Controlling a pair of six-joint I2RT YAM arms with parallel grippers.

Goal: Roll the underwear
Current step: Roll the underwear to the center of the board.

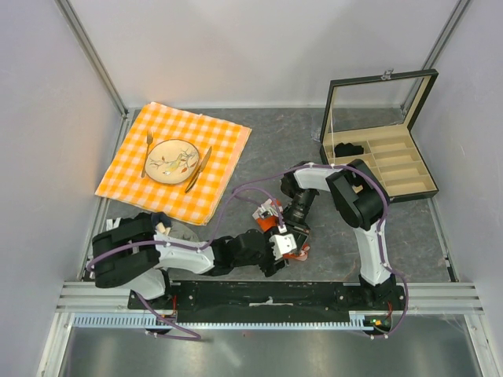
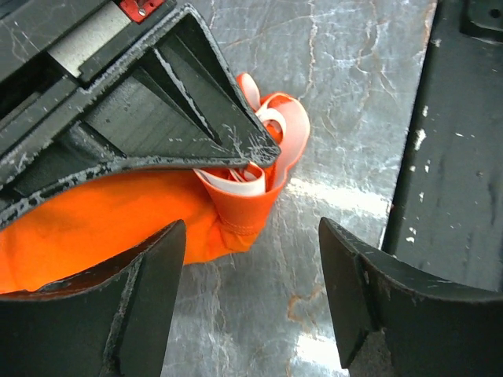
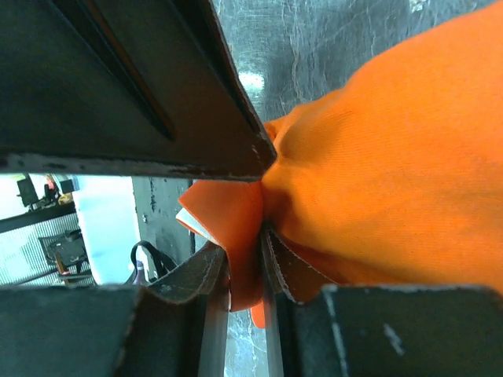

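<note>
Left gripper stands wide beside the underwear on the table; right gripper is clamped on its bunched fold.

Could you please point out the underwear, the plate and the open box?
underwear [image 2: 94, 224]: left wrist view, orange body.
plate [image 1: 161, 149]: top view, bare upper-left part.
open box [image 1: 401, 157]: top view, tan interior.

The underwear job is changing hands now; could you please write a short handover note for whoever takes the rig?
Left gripper open, poised over the white-trimmed end of the underwear, gripping nothing.
Right gripper shut on the underwear, pinching a fold.
Garment lies bunched on the grey table between both grippers.
Done: fabric gathered.
Left: no tidy roll yet; finish rolling, then release.
</note>
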